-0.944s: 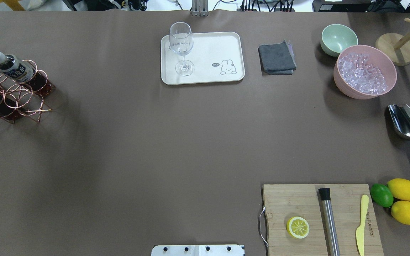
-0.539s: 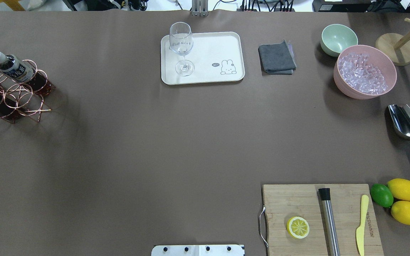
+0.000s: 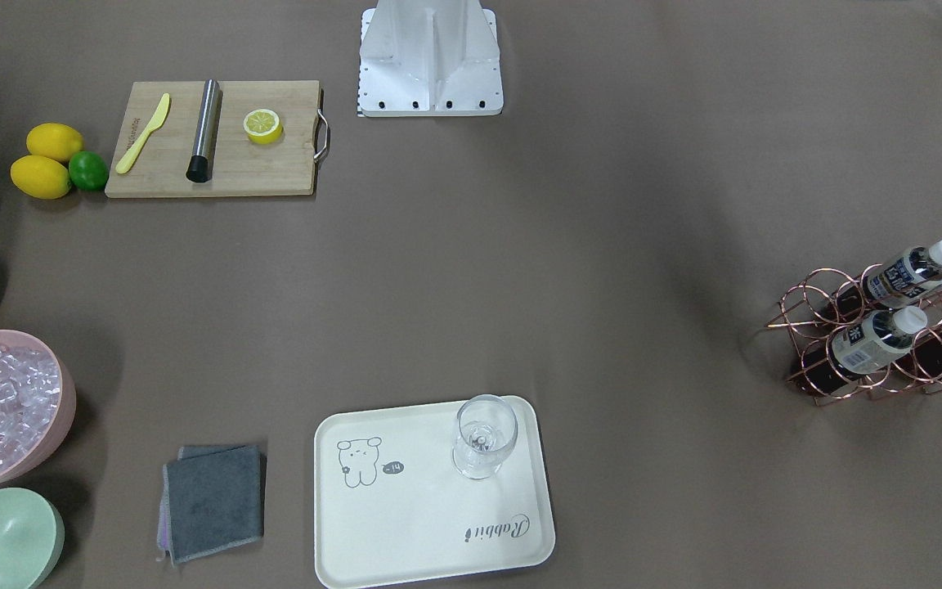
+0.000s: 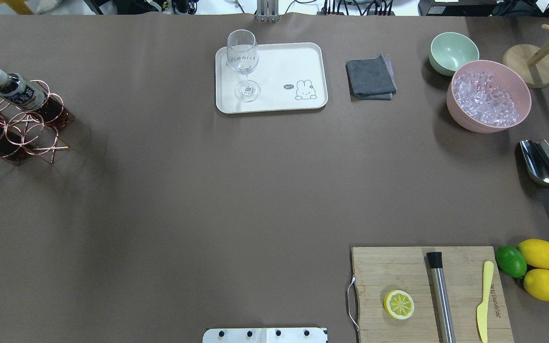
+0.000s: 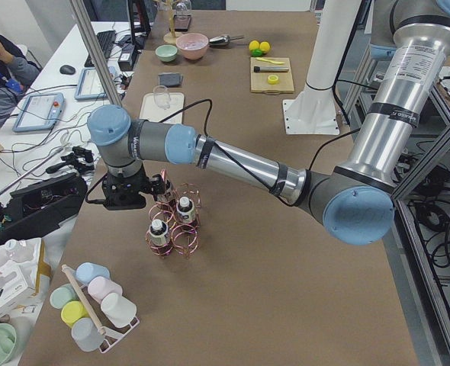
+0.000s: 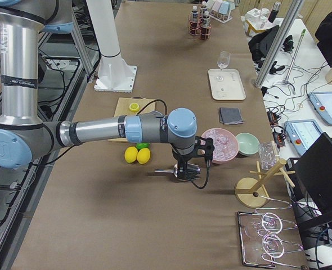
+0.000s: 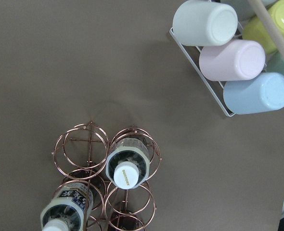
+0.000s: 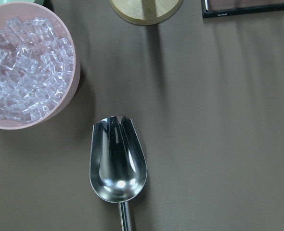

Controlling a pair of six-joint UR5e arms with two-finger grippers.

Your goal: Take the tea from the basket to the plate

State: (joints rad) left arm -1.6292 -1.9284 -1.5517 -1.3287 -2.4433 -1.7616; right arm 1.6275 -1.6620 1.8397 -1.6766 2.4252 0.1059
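Brown table [image 4: 208, 190]: my left gripper [image 5: 128, 203] hovers over the basket [image 7: 89, 139]; its opening I cannot tell. I should centre on 1 tea [image 7: 126, 173] cap, then descend straight.

The near right arm's gripper [image 6: 191, 162] hangs over a metal scoop [image 6: 180, 172] beside the pink ice bowl [image 6: 222, 145].

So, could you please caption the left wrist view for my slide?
Looking down on tea in the copper basket, cups racked nearby.
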